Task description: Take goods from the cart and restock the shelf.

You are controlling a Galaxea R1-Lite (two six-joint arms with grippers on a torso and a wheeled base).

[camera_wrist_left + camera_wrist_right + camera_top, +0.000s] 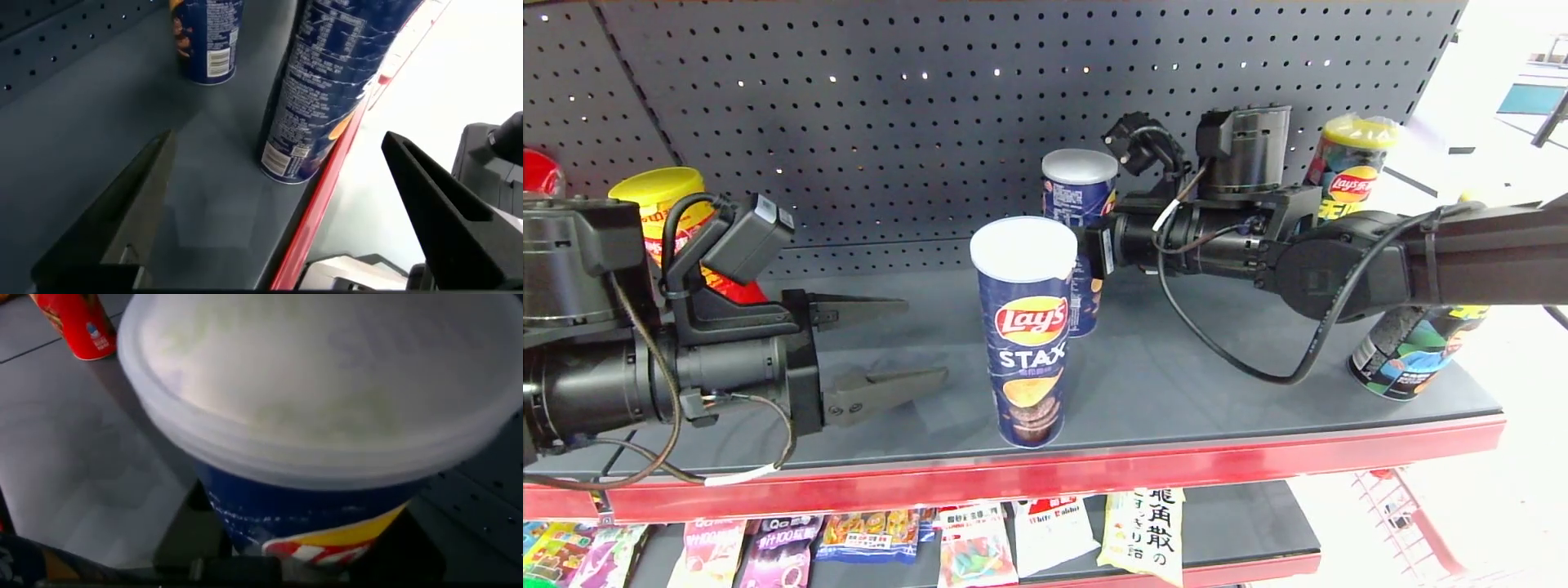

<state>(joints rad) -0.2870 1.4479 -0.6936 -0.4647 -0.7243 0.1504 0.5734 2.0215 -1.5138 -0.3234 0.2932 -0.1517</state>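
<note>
A tall blue chip can [1025, 327] with a white lid stands upright near the red front edge of the grey shelf [1176, 384]. A second blue chip can [1078, 204] stands behind it, closer to the pegboard. My right gripper [1092, 249] comes in from the right and is opening at this rear can; in the right wrist view its white lid [327, 367] looms large, with my right gripper [302, 543] below it. My left gripper [925, 341] is open just left of the front can, holding nothing. The left wrist view shows its fingers [122, 220] spread wide, with the front can [327, 90] ahead.
A yellow-lidded red can [674, 216] stands at the back left. A green can [1352, 167] stands back right, and another green can [1417, 351] sits under my right arm near the shelf's right end. Several snack packets [972, 543] fill the lower shelf.
</note>
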